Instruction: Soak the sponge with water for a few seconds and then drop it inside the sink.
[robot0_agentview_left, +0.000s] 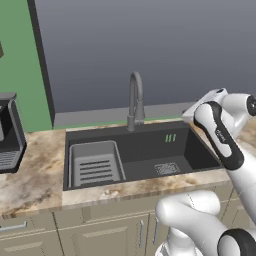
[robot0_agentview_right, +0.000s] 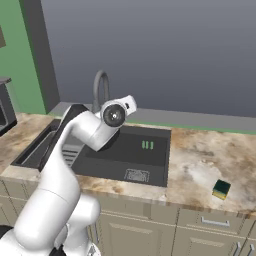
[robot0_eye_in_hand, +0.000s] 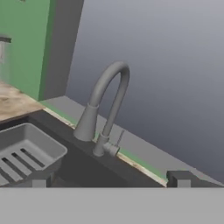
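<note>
The sponge (robot0_agentview_right: 221, 189), a small yellow block with a dark green top, lies on the marble counter to the right of the sink (robot0_agentview_right: 159, 161), well away from the hand. The dark sink (robot0_agentview_left: 127, 131) holds a grey slotted rack (robot0_agentview_left: 95, 163) on its left and a square drain grate (robot0_agentview_left: 166, 168). In the hand view my gripper (robot0_eye_in_hand: 109, 180) is open, its fingertips (robot0_eye_in_hand: 179, 177) far apart with nothing between them, and it faces the grey gooseneck faucet (robot0_eye_in_hand: 109, 105) from above the basin. Water is out of view.
A dark appliance (robot0_agentview_left: 7, 135) stands on the counter left of the sink. The faucet (robot0_agentview_left: 135, 100) rises at the sink's back edge, in front of a grey wall. My arm's wrist (robot0_agentview_right: 95, 131) hangs over the basin. Cabinet fronts (robot0_agentview_left: 100, 232) run below the counter.
</note>
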